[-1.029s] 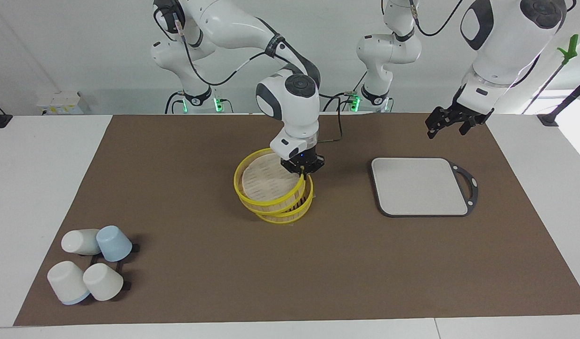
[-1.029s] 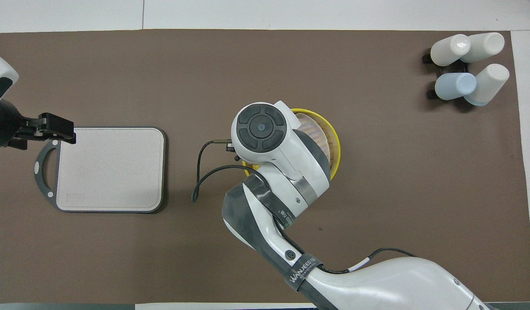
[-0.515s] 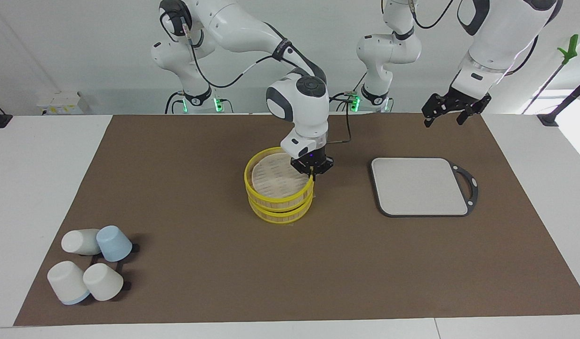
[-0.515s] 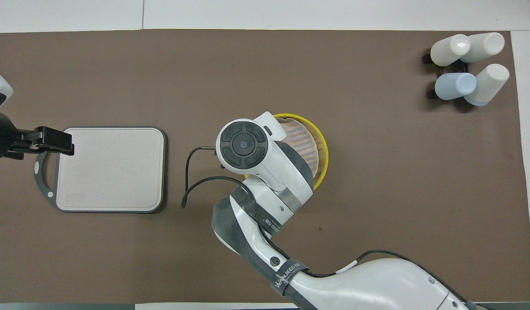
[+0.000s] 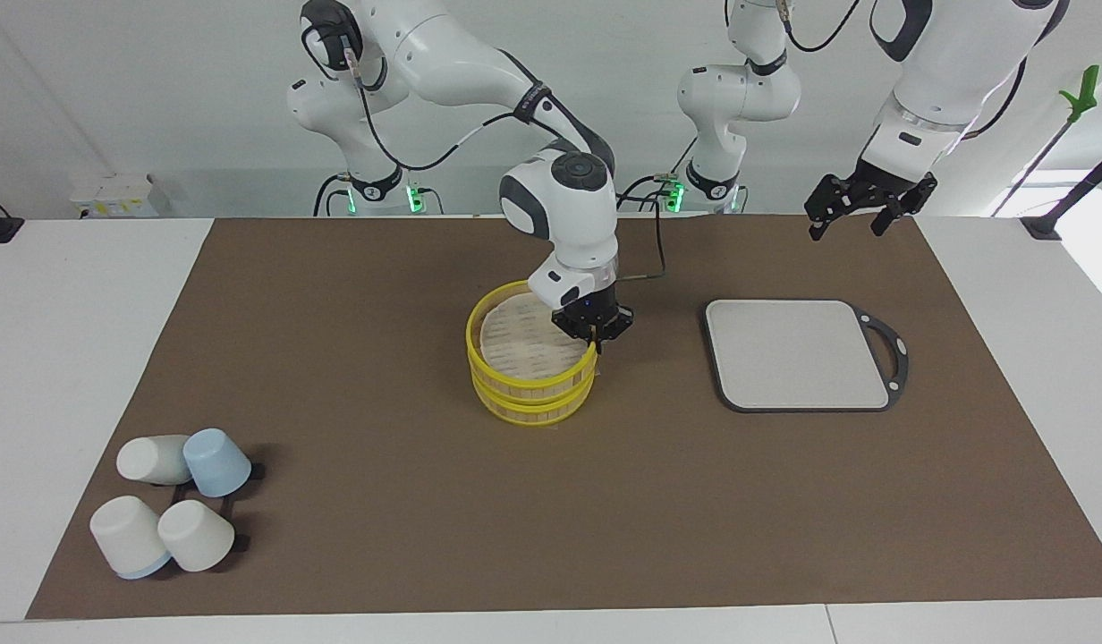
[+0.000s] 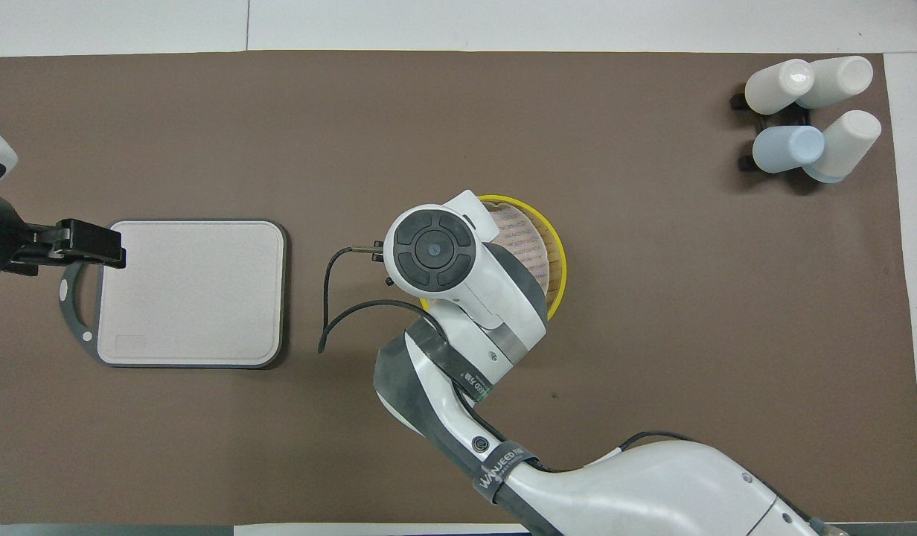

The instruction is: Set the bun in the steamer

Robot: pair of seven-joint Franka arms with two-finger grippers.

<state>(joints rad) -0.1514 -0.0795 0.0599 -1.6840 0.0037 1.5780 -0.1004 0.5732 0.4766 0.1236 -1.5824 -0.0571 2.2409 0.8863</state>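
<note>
Right gripper (image 5: 594,335) clamped on the steamer lid (image 5: 526,343) rim at frame centre (lid sat on basket); left gripper (image 5: 859,207) spread apart, upper right, waiting.

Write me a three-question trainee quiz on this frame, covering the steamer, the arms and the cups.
1. True or false: the bun lies in plain sight on the grey board.
2. Which gripper is at the rim of the steamer? A. left gripper B. right gripper C. neither
3. How many cups are grouped toward the right arm's end of the table?

Key: 1 false, no bun shows anywhere. 2 B; the left gripper waits raised near the board. 3 four, three white and one blue.
</note>
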